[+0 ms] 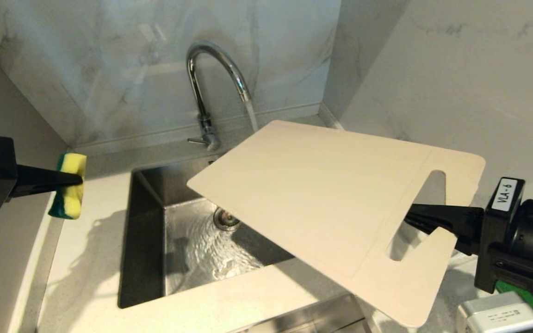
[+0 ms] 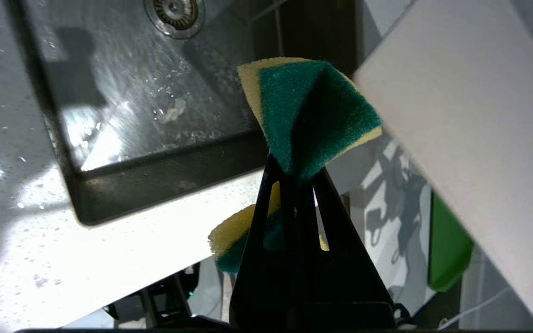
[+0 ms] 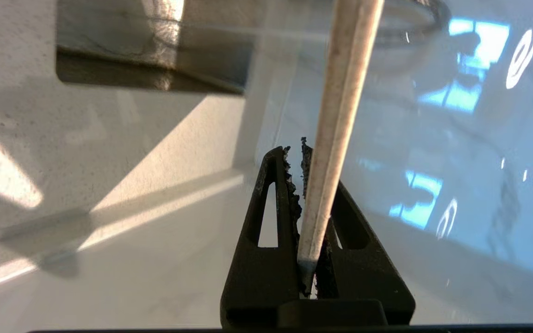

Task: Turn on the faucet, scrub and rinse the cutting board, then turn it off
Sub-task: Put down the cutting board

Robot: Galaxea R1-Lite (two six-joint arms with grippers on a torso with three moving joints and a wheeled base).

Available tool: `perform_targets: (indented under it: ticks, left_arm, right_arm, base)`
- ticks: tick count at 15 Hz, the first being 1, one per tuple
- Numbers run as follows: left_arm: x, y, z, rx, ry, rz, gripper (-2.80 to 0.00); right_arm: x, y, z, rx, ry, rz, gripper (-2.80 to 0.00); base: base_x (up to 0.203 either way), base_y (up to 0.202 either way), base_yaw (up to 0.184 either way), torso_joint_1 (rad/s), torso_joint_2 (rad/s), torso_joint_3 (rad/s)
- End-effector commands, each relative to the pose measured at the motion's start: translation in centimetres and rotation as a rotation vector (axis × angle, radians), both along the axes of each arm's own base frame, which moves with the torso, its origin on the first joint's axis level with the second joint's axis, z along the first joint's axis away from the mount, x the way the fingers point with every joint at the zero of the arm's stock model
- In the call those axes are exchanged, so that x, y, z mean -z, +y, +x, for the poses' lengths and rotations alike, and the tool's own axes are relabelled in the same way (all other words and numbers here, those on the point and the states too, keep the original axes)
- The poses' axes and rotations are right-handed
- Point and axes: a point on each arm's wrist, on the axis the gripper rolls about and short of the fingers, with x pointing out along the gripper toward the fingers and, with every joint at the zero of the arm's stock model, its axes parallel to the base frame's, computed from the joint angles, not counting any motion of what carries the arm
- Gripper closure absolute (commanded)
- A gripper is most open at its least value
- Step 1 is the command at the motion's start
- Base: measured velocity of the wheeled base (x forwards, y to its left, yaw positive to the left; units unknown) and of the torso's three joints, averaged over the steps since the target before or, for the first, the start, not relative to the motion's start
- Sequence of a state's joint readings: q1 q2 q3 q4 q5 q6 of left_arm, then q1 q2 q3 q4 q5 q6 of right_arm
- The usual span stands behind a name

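Holding the cutting board (image 1: 322,203) clamped in right gripper (image 1: 414,217) under faucet (image 1: 211,83) stream for rinsing, left gripper (image 1: 74,178) pinching sponge (image 1: 69,185) well aside, ready.

You are looking at a faucet (image 1: 201,88) of polished, mirror-bright chrome above a sink (image 1: 146,240) of brushed steel, wet and glinting. The cutting board (image 1: 322,199) reads as smooth matt cream plastic, and the sponge (image 1: 70,185) shows soft yellow foam backed by a rough green scouring layer. Your countertop (image 1: 86,259) looks like pale speckled stone with a slight sheen, and the wall (image 1: 109,69) like glossy veined marble.
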State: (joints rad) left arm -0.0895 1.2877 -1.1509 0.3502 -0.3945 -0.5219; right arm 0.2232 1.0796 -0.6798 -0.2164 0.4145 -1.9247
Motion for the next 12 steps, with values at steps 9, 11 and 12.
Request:
perform_targets:
  ticks: [9,11,12]
  left_arm:
    - [0.2,-0.3,-0.5,0.006,0.033,0.007,0.00]
    - [0.3,-0.4,-0.5,0.010,0.042,0.005,0.00]
    - [0.4,-0.6,-0.4,0.017,0.050,0.003,0.00]
  right_arm:
    - [2.3,-1.5,-1.9,0.166,0.052,0.013,0.00]
    - [2.9,-1.7,-2.5,0.206,0.055,0.005,0.00]
    - [3.1,-1.8,-2.8,0.228,0.054,0.002,0.00]
  base:
    - [0.000,0.000,0.000,0.000,0.00,0.000]
    - [0.000,0.000,0.000,0.000,0.00,0.000]
    - [0.000,0.000,0.000,0.000,0.00,0.000]
